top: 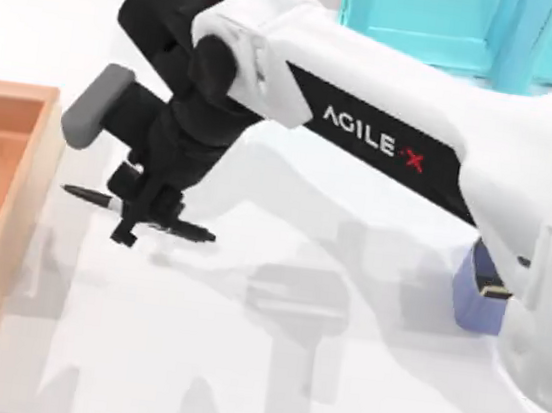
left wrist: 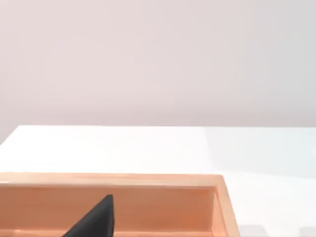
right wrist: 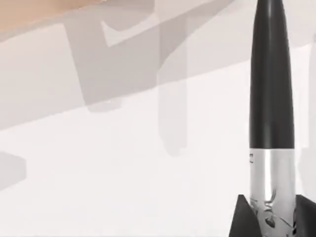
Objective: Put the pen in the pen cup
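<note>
While reaching across the table, right hand grips the pen.

- The pen: slim, black with a silver-grey labelled middle section, lying roughly level at the left centre of the top view, just beside the orange tray's edge
- The pen cup: periwinkle-blue, at the right of the top view, mostly hidden under the white arm, well apart from the pen
</note>
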Controlling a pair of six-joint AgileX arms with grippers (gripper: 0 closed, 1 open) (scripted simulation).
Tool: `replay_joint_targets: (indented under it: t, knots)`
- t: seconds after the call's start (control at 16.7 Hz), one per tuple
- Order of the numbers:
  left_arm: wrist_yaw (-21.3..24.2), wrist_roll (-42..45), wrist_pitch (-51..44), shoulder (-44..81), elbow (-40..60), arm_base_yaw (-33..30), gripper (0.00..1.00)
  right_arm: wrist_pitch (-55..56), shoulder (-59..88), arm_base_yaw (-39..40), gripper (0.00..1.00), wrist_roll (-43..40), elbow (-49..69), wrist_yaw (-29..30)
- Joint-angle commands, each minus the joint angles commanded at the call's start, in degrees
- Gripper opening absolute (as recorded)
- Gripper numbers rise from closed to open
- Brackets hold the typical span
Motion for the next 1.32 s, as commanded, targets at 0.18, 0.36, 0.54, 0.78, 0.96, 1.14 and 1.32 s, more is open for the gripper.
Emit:
replay_joint_targets:
  t: [0.18, 0.36, 0.54, 0.78, 0.96, 1.14, 1.32]
  knots:
    - [0.0, 0.0, 0.0, 0.0, 0.0, 0.0, 1.0, -1.0, -10.2, 4.3, 0.0, 3.3, -8.0, 1.0]
    - [0.0, 0.0, 0.0, 0.0, 0.0, 0.0, 1.0, -1.8, -16.4, 7.2, 0.0, 6.0, -13.7, 1.6]
    - [0.0, 0.0, 0.0, 0.0, 0.0, 0.0, 1.0, -2.0, -17.5, 7.7, 0.0, 6.6, -14.8, 1.8]
    - [0.0, 0.0, 0.0, 0.0, 0.0, 0.0, 1.0, -1.7, -17.4, 7.2, 0.0, 6.4, -15.0, 1.0]
    - [0.0, 0.0, 0.0, 0.0, 0.0, 0.0, 1.0, 0.3, -18.0, 4.4, 0.0, 3.8, -18.7, -4.0]
    - [0.0, 0.0, 0.0, 0.0, 0.0, 0.0, 1.0, 3.7, -18.8, -0.8, 0.0, -0.7, -25.2, -14.2]
    - [0.0, 0.0, 0.0, 0.0, 0.0, 0.0, 1.0, 7.7, -19.3, -8.0, 0.0, -7.2, -32.6, -29.8]
